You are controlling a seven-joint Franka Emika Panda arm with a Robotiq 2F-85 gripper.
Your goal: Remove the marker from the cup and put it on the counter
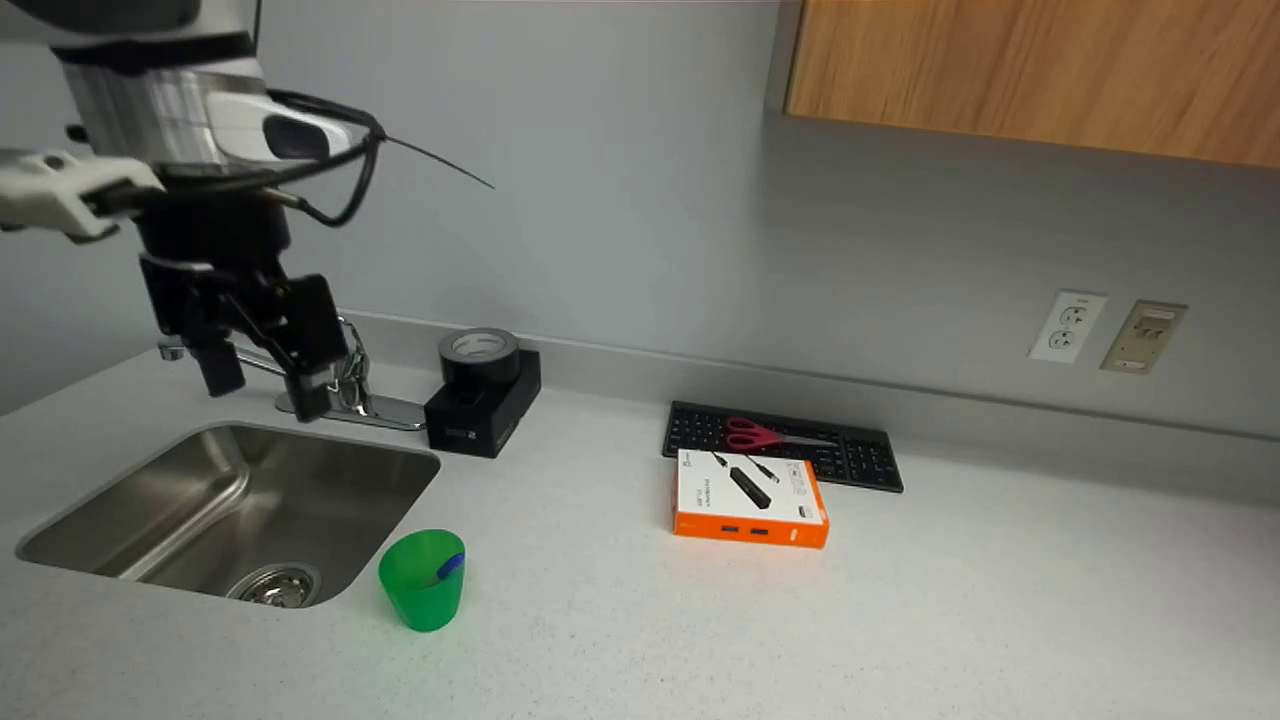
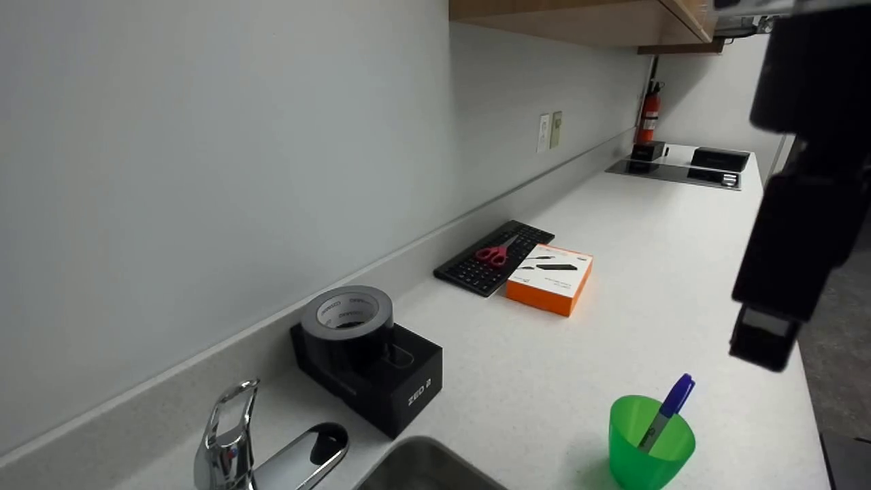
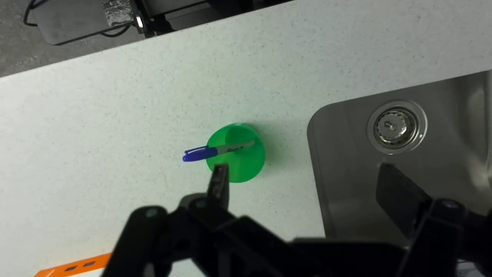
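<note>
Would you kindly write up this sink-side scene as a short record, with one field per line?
Object to move: marker, leaning inside the cup, its blue-purple end sticking out
Container: green cup, upright on the counter, beside the sink
Robot: gripper open, raised above the counter, holding nothing
Other items: tape on a black box; scissors on a keyboard; orange box next to the keyboard, contact unclear
Task state: marker not yet out of the cup
</note>
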